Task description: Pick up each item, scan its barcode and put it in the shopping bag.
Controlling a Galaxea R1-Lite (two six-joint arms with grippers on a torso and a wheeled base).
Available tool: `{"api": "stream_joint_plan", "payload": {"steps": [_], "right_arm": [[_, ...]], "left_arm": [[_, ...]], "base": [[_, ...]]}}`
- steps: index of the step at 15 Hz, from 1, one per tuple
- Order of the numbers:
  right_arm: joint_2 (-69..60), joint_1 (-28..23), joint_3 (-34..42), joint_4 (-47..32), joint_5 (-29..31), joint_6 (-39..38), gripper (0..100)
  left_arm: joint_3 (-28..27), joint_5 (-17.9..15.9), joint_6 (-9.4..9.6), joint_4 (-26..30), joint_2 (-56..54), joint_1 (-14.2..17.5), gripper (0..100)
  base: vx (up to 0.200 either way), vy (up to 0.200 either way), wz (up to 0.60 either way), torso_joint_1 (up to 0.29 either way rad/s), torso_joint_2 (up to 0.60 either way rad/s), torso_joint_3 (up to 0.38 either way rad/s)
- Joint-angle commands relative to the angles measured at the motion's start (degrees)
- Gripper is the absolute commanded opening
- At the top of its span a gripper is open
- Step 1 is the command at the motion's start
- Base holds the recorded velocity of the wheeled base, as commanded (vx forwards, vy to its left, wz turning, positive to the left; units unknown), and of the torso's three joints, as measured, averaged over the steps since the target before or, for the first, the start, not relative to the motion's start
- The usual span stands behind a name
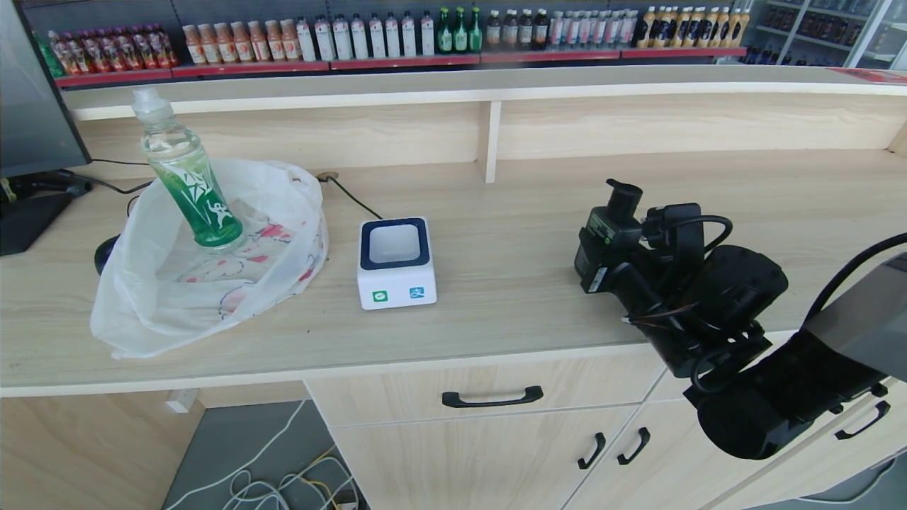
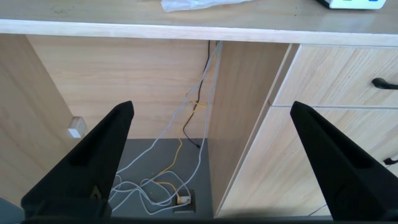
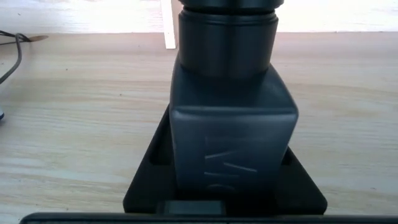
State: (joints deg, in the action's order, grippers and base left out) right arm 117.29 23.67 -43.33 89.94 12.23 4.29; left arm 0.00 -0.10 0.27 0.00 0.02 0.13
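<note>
- Bottle of dark colour with a black cap [image 1: 602,241] is clamped between the fingers of the right gripper [image 3: 225,186]. It is over the counter [image 1: 496,333], to the right of the scanner [image 1: 395,262] and apart from it.
- Left gripper [image 2: 211,106] hangs lower than the counter edge, in front of the cupboard. Its fingers are spread wide and hold nothing. Cables [image 2: 168,180] lie on the floor beyond it.
- Shopping bag [image 1: 163,297] lies open on the left part of the counter, just beside the scanner.
- Green bottle [image 1: 195,184] stands in the shopping bag, a little tilted.
</note>
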Motion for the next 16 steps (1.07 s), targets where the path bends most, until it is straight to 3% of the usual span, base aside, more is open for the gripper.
{"api": "stream_joint_plan", "payload": {"steps": [1,16], "right_arm": [[0.0,0.1,0.0,0.1,0.0,0.0,0],[-5.0,0.1,2.1,0.1,1.4,-1.0,0]], "left_arm": [[0.0,0.0,0.00,0.0,0.0,0.0,100],[0.0,0.0,0.00,0.0,0.0,0.0,100]], "base": [[0.000,0.000,0.00,0.000,0.00,0.000],[0.000,0.000,0.00,0.000,0.00,0.000]]}}
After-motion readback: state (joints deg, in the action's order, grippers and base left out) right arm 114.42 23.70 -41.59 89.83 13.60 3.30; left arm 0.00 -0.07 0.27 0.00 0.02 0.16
